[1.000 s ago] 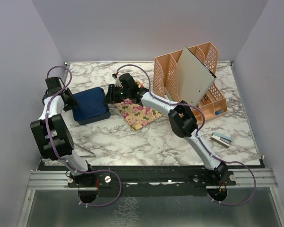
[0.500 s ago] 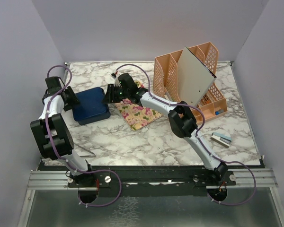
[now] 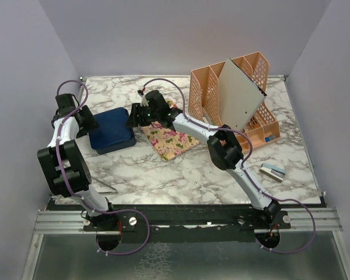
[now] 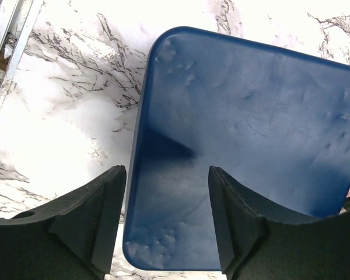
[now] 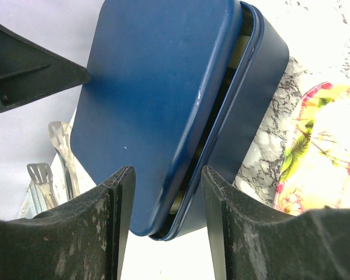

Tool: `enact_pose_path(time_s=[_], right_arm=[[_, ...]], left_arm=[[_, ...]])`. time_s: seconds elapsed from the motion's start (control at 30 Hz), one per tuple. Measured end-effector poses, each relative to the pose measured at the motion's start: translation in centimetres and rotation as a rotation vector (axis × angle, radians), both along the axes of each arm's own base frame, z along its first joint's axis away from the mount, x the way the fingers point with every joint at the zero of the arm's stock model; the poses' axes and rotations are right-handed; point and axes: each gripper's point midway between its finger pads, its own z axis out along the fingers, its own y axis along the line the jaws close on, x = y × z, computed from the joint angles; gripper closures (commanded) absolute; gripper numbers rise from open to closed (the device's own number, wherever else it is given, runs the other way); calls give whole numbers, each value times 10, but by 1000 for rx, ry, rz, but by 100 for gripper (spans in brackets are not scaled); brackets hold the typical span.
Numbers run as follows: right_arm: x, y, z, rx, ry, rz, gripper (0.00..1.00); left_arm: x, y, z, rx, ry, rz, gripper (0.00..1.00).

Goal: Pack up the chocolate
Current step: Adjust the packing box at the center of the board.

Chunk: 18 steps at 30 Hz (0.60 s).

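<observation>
The dark blue box sits on the marble table at the left, with its lid on it. The lid is slightly ajar over the base, and a dark gap with a pale sliver shows along that edge. No chocolate pieces are visible; they are hidden or out of view. My left gripper is open at the box's left side, its jaws above the lid near a corner. My right gripper is open at the box's right edge, its jaws astride the ajar lid edge.
A floral cloth lies just right of the box. An orange mesh rack holding a grey board stands at the back right. A small stapler-like object lies front right. Metal tongs show beyond the box.
My right gripper has moved slightly left, closer onto the box's right edge. The left arm and the box have barely moved.
</observation>
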Motion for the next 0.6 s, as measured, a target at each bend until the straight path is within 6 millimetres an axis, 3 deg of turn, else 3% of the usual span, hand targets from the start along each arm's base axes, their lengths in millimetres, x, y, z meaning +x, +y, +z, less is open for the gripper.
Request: enact_pose_path(time_s=[0.27, 0.6], right_arm=[[6, 6, 14, 25, -32, 1, 49], [8, 5, -9, -7, -14, -9, 45]], left_arm=[[4, -8, -1, -35, -15, -32, 51], [10, -15, -1, -72, -38, -63, 50]])
